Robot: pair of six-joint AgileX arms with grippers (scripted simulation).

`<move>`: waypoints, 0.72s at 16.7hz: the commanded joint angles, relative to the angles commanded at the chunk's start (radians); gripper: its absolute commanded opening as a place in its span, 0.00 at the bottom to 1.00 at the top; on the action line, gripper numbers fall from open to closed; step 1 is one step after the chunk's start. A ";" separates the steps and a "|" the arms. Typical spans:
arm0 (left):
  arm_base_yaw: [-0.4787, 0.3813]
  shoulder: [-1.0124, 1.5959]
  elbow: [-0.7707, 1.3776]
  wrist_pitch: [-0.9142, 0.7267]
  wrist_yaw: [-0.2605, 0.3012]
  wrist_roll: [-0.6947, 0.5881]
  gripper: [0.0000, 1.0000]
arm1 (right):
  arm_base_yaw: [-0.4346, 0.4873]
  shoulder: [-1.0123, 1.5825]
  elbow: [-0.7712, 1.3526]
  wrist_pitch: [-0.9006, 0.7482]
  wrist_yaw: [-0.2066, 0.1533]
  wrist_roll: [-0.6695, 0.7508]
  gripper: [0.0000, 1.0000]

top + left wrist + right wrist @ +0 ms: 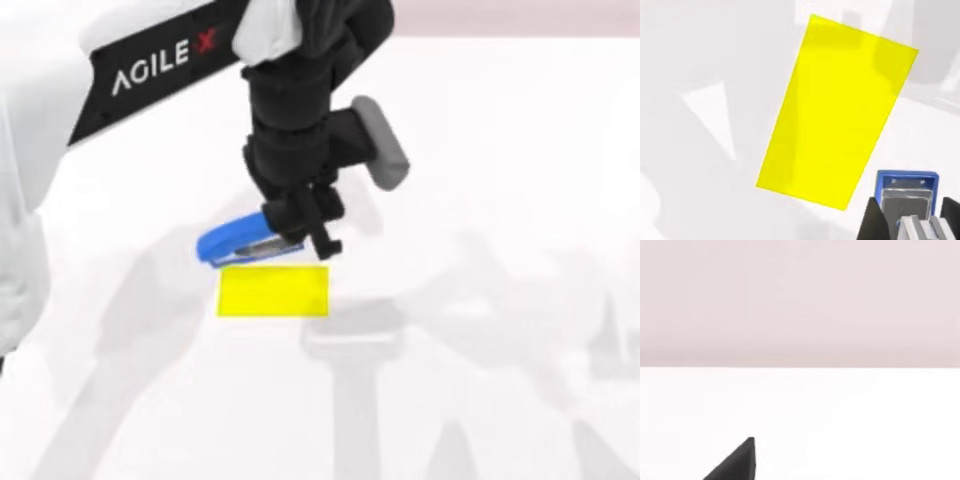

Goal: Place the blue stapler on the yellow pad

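My left gripper (303, 232) is shut on the blue stapler (234, 241), gripping its right-hand end. The stapler hangs tilted just behind the far edge of the yellow pad (273, 291), with its free end pointing left. In the left wrist view the stapler's blue end and grey metal strip (906, 186) show between the two black fingers (871, 222), and the yellow pad (835, 115) lies flat on the table beyond and to one side of it. The right arm is out of the top view. Its wrist view shows only one black fingertip (739, 463).
The white table (480, 250) stretches around the pad, crossed by faint grey arm shadows. My left arm's black wrist and grey camera block (380, 142) hang above the stapler. A pale pinkish wall (800, 300) stands behind the table's far edge.
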 joint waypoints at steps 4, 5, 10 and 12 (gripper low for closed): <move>-0.030 0.053 0.102 -0.007 -0.002 0.203 0.00 | 0.000 0.000 0.000 0.000 0.000 0.000 1.00; -0.034 0.059 0.115 -0.007 -0.003 0.227 0.00 | 0.000 0.000 0.000 0.000 0.000 0.000 1.00; -0.037 0.063 0.125 -0.007 -0.003 0.243 0.00 | 0.000 0.000 0.000 0.000 0.000 0.000 1.00; -0.031 0.059 0.119 -0.003 -0.004 0.244 0.00 | 0.000 0.000 0.000 0.000 0.000 0.000 1.00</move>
